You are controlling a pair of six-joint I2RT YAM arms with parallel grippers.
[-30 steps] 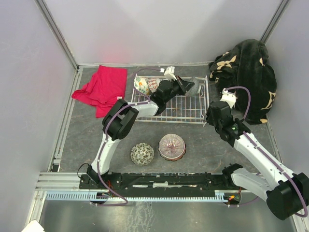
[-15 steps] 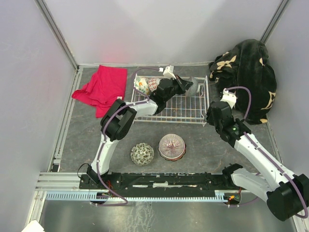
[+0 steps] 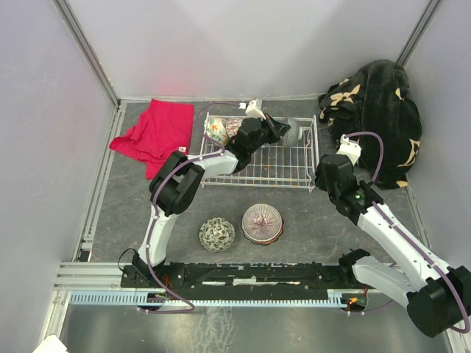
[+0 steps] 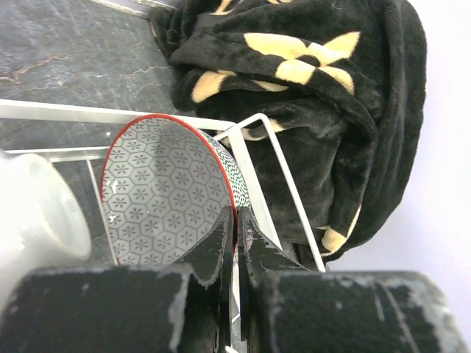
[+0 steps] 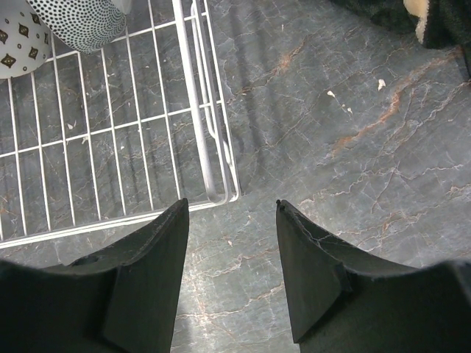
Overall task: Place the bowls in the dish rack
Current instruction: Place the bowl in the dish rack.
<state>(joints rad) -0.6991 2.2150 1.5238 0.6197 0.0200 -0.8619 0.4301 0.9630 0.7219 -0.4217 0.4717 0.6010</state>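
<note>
Pale grey walls (image 3: 243, 44) are enclosing a dark grey marbled tabletop (image 3: 125, 195) under even light, aluminium rails (image 3: 98, 191) are running along its left and near edges, a red cloth (image 3: 154, 132) is lying at the back left, and a black blanket with cream patterns (image 3: 383, 110) is slumping in the back right corner.
</note>
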